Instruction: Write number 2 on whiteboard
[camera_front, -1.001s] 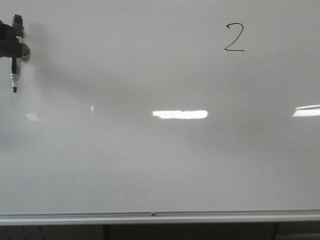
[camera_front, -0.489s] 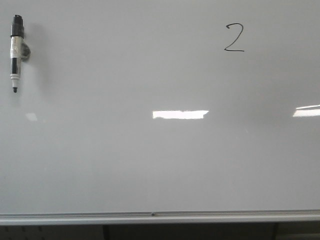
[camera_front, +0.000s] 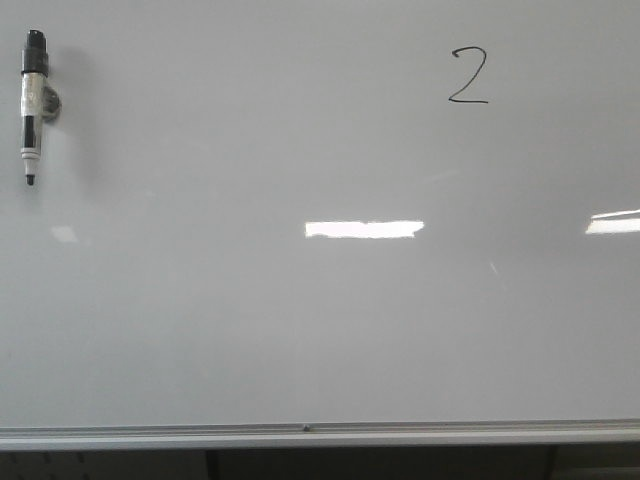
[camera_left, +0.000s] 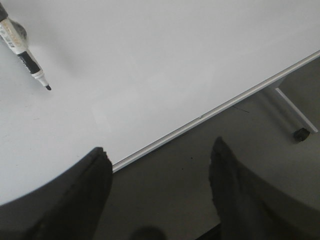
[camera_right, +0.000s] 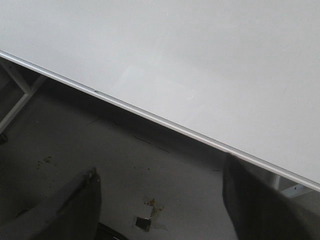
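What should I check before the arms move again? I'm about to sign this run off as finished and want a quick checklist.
1. Number 2 written on the whiteboard: ok, clear black digit, upper right in the front view.
2. Marker parked: ok, it hangs at the board's upper left, tip down, no gripper on it.
3. Marker capped: not ok, its tip is bare.
4. Left gripper empty: ok, fingers apart with nothing between them.
5. Right gripper empty: ok, open, nothing held.
6. Stray marks on the board: cannot tell, glare covers some patches.
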